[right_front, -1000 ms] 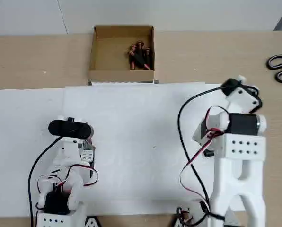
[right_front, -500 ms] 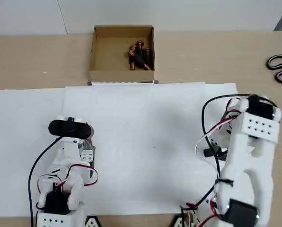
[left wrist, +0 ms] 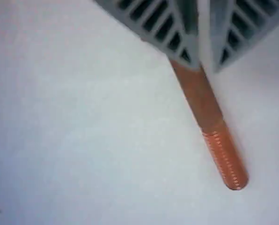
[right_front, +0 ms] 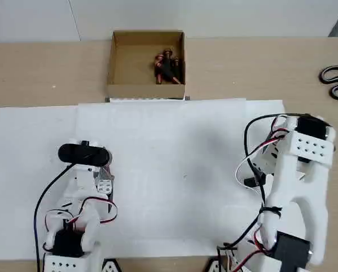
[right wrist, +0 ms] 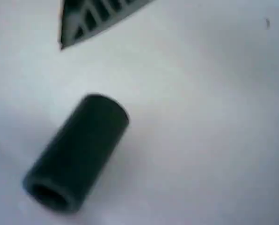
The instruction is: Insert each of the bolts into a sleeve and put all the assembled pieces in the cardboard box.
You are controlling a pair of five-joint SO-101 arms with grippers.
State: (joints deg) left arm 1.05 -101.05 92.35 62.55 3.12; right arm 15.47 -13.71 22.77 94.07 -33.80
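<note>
Right arm (right_front: 296,170) folded down | left fingers (left wrist: 158,21) hold nothing | right fingers (right wrist: 97,16): cannot tell | box (right_front: 117,62) holds assembled pieces (right_front: 168,67)

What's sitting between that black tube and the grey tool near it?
Nothing visible. In the right wrist view the sleeve lies on its side on the white paper, and only bare paper separates it from the right tool's finger.
</note>
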